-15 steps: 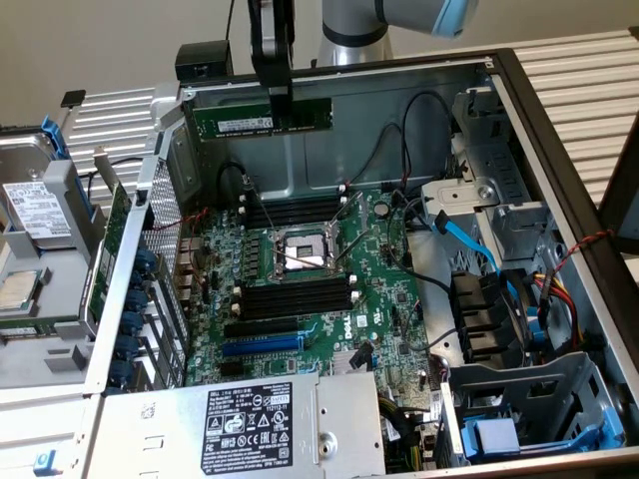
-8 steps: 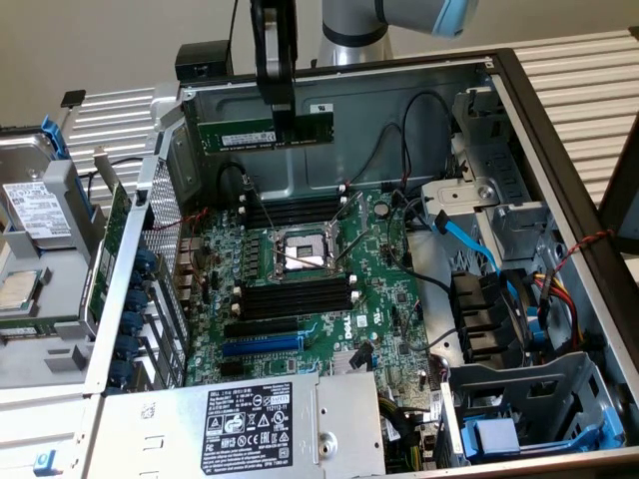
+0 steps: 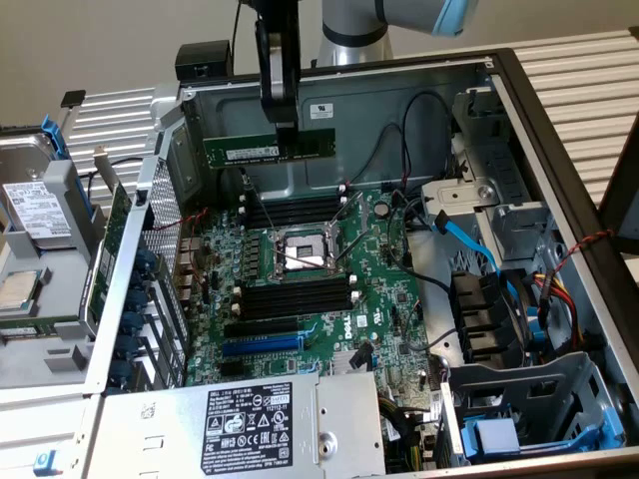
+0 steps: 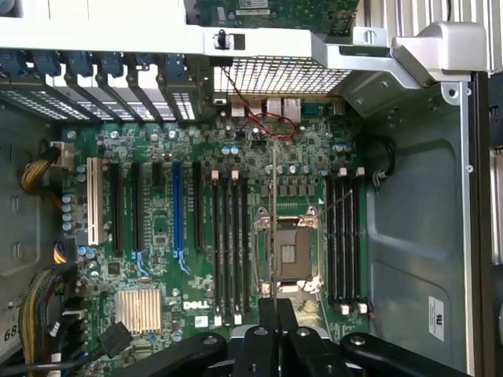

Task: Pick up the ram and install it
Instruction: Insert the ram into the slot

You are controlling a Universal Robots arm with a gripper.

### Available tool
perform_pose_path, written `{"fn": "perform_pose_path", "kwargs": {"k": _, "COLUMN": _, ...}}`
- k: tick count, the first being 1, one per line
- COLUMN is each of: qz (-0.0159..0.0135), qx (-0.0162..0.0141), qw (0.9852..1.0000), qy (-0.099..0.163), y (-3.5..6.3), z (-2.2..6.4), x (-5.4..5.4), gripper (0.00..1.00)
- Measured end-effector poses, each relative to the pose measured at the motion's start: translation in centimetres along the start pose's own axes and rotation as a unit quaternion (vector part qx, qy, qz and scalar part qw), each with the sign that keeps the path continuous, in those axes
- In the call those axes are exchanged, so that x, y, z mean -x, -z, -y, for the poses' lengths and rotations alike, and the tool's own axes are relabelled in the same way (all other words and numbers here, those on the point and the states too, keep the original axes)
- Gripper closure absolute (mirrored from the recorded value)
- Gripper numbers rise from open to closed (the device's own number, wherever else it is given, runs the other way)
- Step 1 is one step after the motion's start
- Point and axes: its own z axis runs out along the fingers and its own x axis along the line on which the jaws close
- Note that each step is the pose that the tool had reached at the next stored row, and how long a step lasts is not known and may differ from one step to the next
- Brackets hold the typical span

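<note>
Above the CPU socket [image 3: 300, 255] and well clear of the motherboard [image 3: 384, 304], the gripper [image 3: 286, 132] is closed narrow on the top edge of the ram [image 3: 245, 151]. The stick hangs level, its long side roughly parallel to the black memory slots [image 3: 296, 212] that flank the socket. In the wrist view the ram [image 4: 273, 224] shows edge-on as a thin line over one edge of the socket, between the two slot banks, so it lies over no slot.

The step in hand looks like alignment. Done well, that thin line should lie along a single slot beside the socket, with the stick upright, untwisted, and both ends inside the white end clips [image 3: 342, 188]. Whether those clips stand open I cannot tell, and that needs settling before any downward pressure.
</note>
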Motion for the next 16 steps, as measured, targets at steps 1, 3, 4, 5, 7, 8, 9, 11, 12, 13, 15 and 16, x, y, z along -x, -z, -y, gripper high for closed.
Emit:
{"fn": "perform_pose_path", "kwargs": {"k": 1, "qz": 0.0001, "qx": 0.0, "qw": 1.0, "qy": 0.0, "y": -0.19, "z": 0.03, "x": 0.0, "gripper": 0.88}}
{"fn": "perform_pose_path", "kwargs": {"k": 3, "qz": 0.0001, "qx": 0.0, "qw": 1.0, "qy": 0.0, "y": -0.55, "z": 0.07, "x": -0.1, "gripper": 0.88}}
{"fn": "perform_pose_path", "kwargs": {"k": 4, "qz": 0.0001, "qx": 0.0, "qw": 1.0, "qy": 0.0, "y": -0.73, "z": 0.08, "x": -0.1, "gripper": 0.88}}
{"fn": "perform_pose_path", "kwargs": {"k": 5, "qz": 0.0001, "qx": 0.0, "qw": 1.0, "qy": 0.0, "y": -0.91, "z": 0.1, "x": -0.1, "gripper": 0.88}}
{"fn": "perform_pose_path", "kwargs": {"k": 7, "qz": 0.0001, "qx": 0.0, "qw": 1.0, "qy": 0.0, "y": -1.26, "z": 0.12, "x": -0.2, "gripper": 0.88}}
{"fn": "perform_pose_path", "kwargs": {"k": 8, "qz": 0.0001, "qx": 0.0, "qw": 1.0, "qy": 0.0, "y": -1.42, "z": 0.14, "x": -0.3, "gripper": 0.88}}
{"fn": "perform_pose_path", "kwargs": {"k": 9, "qz": 0.0001, "qx": 0.0, "qw": 1.0, "qy": 0.0, "y": -1.59, "z": 0.18, "x": -0.4, "gripper": 0.88}}
{"fn": "perform_pose_path", "kwargs": {"k": 11, "qz": 0.0003, "qx": 0.0, "qw": 1.0, "qy": 0.0, "y": -1.93, "z": 0.27, "x": -0.6, "gripper": 0.88}}
{"fn": "perform_pose_path", "kwargs": {"k": 12, "qz": 0.0003, "qx": 0.0, "qw": 1.0, "qy": 0.0, "y": -2.11, "z": 0.32, "x": -0.7, "gripper": 0.88}}
{"fn": "perform_pose_path", "kwargs": {"k": 13, "qz": 0.0003, "qx": 0.0, "qw": 1.0, "qy": 0.0, "y": -2.29, "z": 0.36, "x": -0.8, "gripper": 0.88}}
{"fn": "perform_pose_path", "kwargs": {"k": 15, "qz": 0.0003, "qx": 0.0, "qw": 1.0, "qy": 0.0, "y": -2.63, "z": 0.41, "x": -0.9, "gripper": 0.88}}
{"fn": "perform_pose_path", "kwargs": {"k": 16, "qz": 0.0003, "qx": 0.0001, "qw": 1.0, "qy": 0.0, "y": -2.81, "z": 0.43, "x": -1.0, "gripper": 0.88}}
